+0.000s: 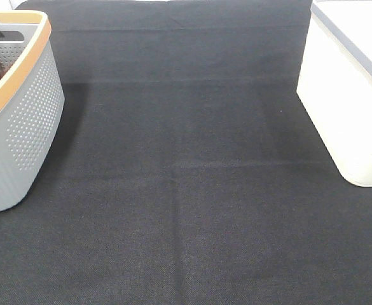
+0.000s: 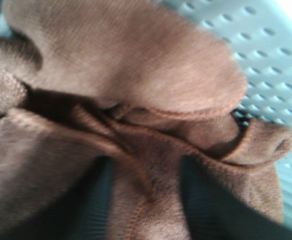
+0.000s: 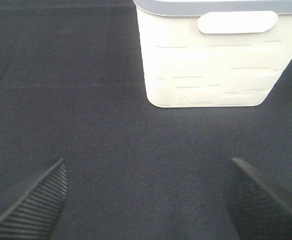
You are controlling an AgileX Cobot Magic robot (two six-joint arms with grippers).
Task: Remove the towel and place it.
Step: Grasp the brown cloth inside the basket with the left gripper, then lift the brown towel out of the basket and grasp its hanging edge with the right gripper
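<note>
Grey perforated plastic with an orange-tan rim is seen at the upper left of the high view, where the basket (image 1: 27, 121) is stood on the desk (image 1: 186, 190). Inside it the towel (image 2: 136, 65) is bunched into reddish-brown folds, a stitched hem is shown, and the basket's holed wall is seen just behind the cloth. One fold is flanked by the two dark fingers (image 2: 205, 210) of the left claw (image 2: 145, 167), and both are touched by the fabric. Whether the claw is clenched on the fold or only set around it cannot be told. Black fabric is spread over the desk across the middle of the frame. At the far right a white bin (image 1: 344, 114) with a grey top is stood on it. The right claw (image 3: 146, 167) is held released, fingers spread wide, above the black fabric, with the white bin ahead of it.
</note>
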